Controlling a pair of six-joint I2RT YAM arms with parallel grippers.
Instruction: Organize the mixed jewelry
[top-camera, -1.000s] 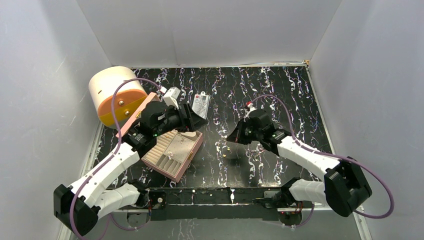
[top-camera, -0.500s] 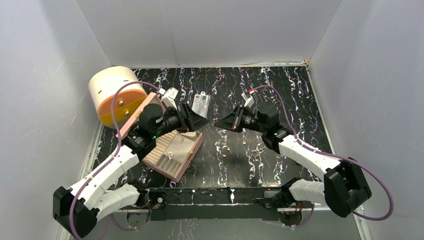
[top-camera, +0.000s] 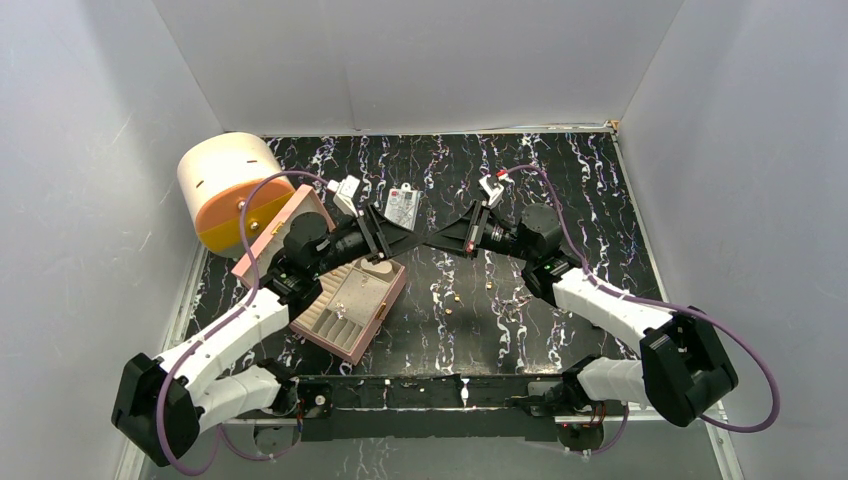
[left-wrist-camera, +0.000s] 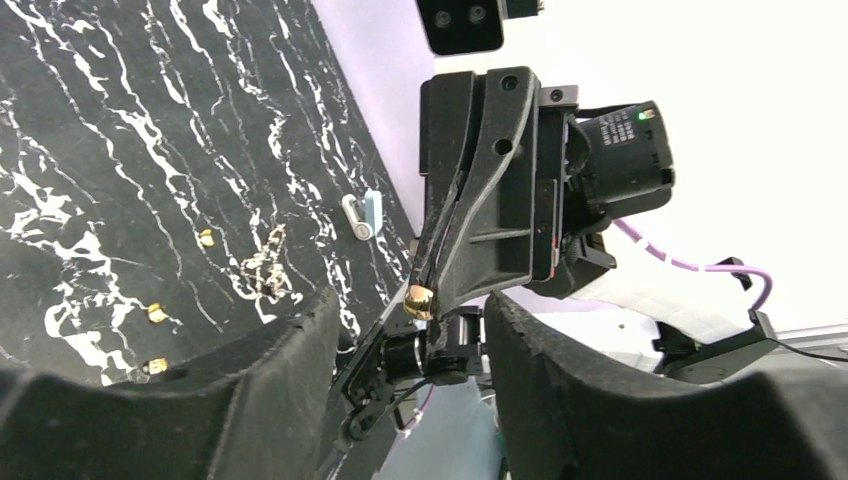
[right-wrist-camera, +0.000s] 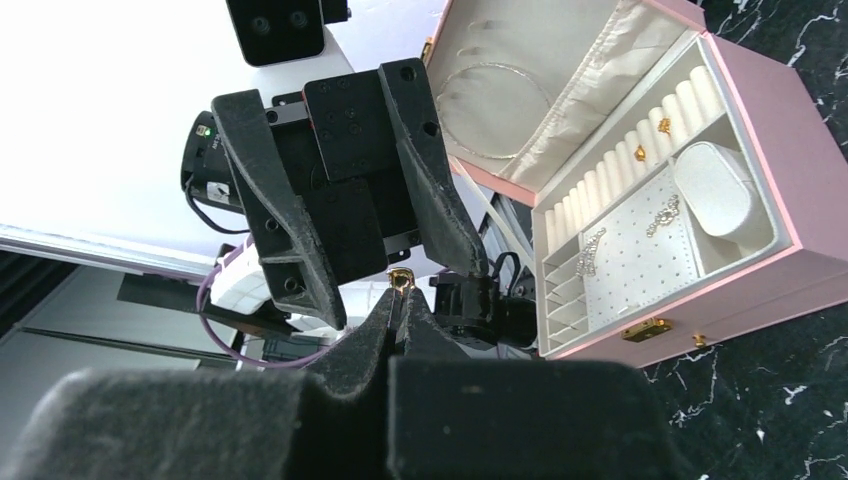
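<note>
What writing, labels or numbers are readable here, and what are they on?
No text can be read.
White card in the clear packet: some print and a red mark, too small to read.
Pink box and cream drum: no lettering visible.

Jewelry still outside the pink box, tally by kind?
loose studs: 3
chain clump: 1
pinched stud in the right end effector: 1
Total: 5
</note>
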